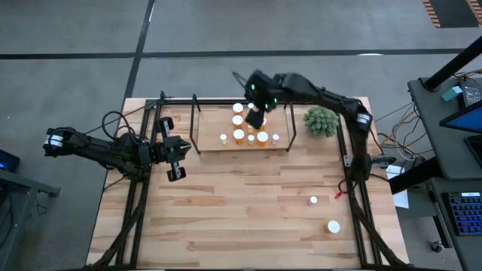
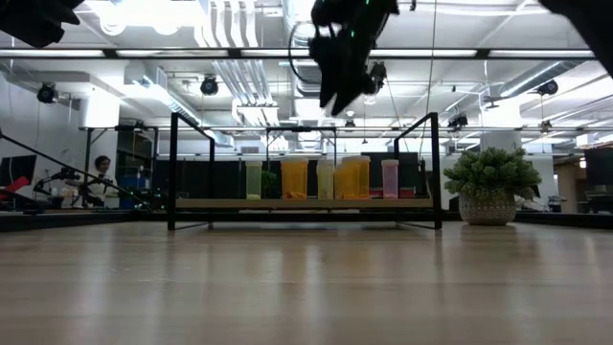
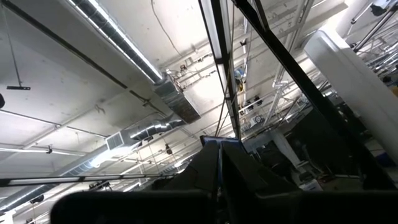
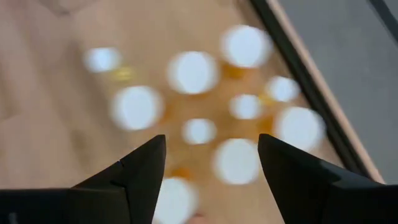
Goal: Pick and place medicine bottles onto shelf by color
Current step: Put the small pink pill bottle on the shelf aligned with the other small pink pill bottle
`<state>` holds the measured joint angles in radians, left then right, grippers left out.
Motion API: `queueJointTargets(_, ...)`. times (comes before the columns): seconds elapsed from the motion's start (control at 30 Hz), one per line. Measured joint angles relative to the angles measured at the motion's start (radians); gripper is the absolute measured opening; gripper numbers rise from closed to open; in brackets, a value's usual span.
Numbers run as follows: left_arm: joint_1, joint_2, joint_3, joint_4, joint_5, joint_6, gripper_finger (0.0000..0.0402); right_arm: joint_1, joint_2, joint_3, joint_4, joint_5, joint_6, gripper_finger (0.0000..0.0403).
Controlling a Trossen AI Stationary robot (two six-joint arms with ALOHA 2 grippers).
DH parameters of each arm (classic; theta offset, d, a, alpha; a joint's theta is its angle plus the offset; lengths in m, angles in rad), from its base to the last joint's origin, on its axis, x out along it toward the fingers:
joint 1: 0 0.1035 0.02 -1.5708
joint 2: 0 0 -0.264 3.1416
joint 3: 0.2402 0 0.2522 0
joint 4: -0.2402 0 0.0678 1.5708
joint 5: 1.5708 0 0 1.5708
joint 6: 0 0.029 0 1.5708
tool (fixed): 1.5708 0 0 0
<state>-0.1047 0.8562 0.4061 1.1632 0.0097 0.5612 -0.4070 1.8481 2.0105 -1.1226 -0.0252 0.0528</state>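
Several medicine bottles with white caps stand on the shelf point(image 1: 282, 144) at the table's far side, some with orange bodies point(image 2: 295, 178); they show from above in the right wrist view point(image 4: 194, 71). Two more white-capped bottles, one small point(image 1: 313, 200) and one larger point(image 1: 333, 226), rest on the tabletop at the near right. My right gripper point(image 1: 254, 118) hangs above the shelf's bottles, pointing down, open and empty point(image 4: 211, 140). My left gripper point(image 1: 175, 154) waits at the table's left, pointing up toward the ceiling, with its fingers together point(image 3: 219, 168).
A green spiky plant in a pot point(image 1: 321, 120) stands right of the shelf. Black metal uprights point(image 2: 172, 172) frame the shelf. Bare wooden tabletop point(image 1: 241, 203) lies between the shelf and the near edge. A person point(image 2: 99, 172) sits far behind the table.
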Motion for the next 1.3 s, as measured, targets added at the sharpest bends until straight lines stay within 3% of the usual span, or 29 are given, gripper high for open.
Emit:
queueJointTargets(0.2,-0.001,0.002,0.0,-0.002,0.0,-0.004,0.0002,0.185,-0.189,-0.25,0.139,-0.001,0.084,0.0244)
queueJointTargets(0.43,-0.001,0.008,0.0,-0.002,0.0,-0.005,0.0002,0.372,-0.376,-0.506,0.227,0.007,0.343,0.0241)
queueJointTargets(0.67,0.0,0.008,0.0,-0.002,0.0,-0.005,0.0002,0.518,-0.484,-0.653,0.235,0.048,0.631,0.0239)
queueJointTargets(1.03,0.0,0.014,0.0,-0.003,0.0,-0.006,0.0002,0.857,-0.523,-0.745,-0.111,-0.027,1.349,0.0233)
queueJointTargets(1.3,-0.001,0.014,0.0,-0.009,-0.009,-0.008,0.0002,0.942,-0.446,-0.853,-0.102,-0.026,1.452,0.0233)
